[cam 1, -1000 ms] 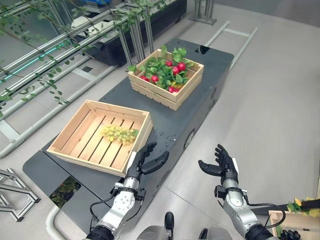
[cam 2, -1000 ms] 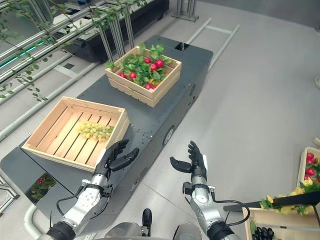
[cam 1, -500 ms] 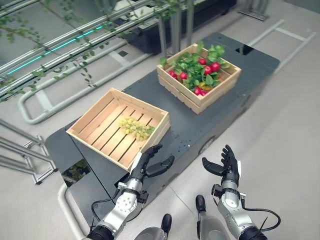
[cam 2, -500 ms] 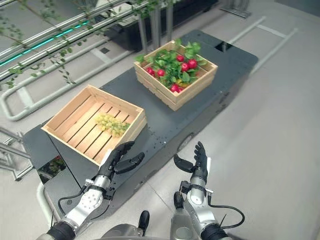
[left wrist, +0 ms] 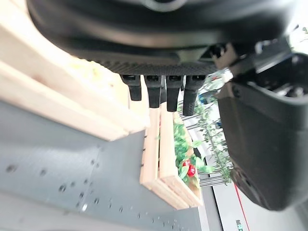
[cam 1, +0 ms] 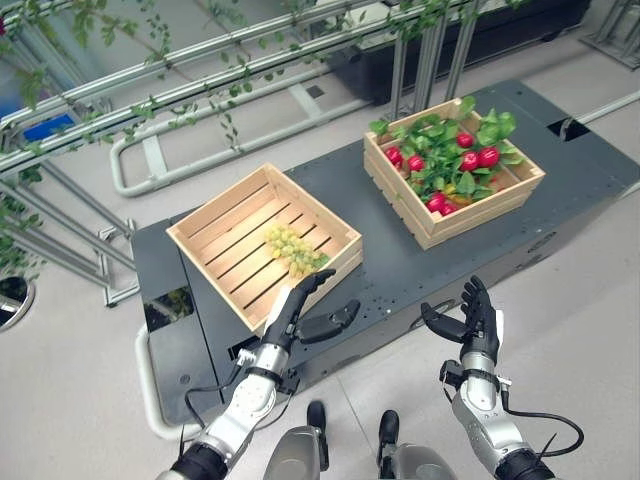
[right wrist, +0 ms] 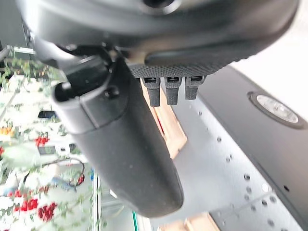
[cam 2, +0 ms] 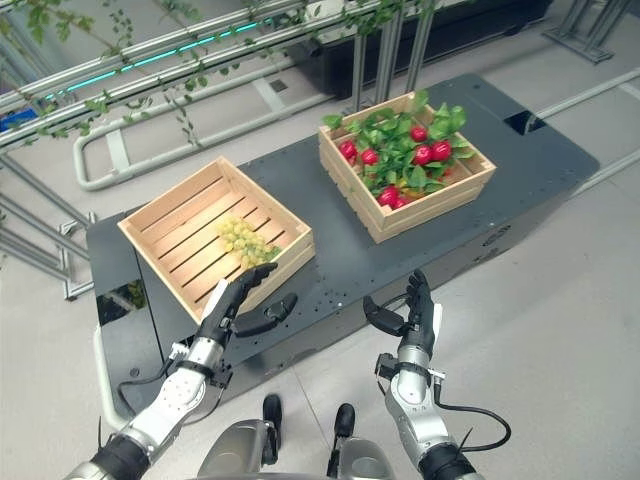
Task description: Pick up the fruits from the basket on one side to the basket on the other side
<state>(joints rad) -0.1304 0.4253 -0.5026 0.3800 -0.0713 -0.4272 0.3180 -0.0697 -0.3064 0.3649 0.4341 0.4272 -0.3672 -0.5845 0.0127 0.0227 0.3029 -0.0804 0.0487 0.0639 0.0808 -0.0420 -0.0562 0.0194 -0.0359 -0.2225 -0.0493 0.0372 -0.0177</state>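
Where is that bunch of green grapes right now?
The green grapes lie inside the near wooden crate, on the robot's left, just beyond its open left hand; the leafy crate of red fruit sits farther right.

Greenhouse-style test lab: metal pipe racks (cam 1: 200,90), trailing vines (cam 1: 150,40), grey platform (cam 1: 420,270).
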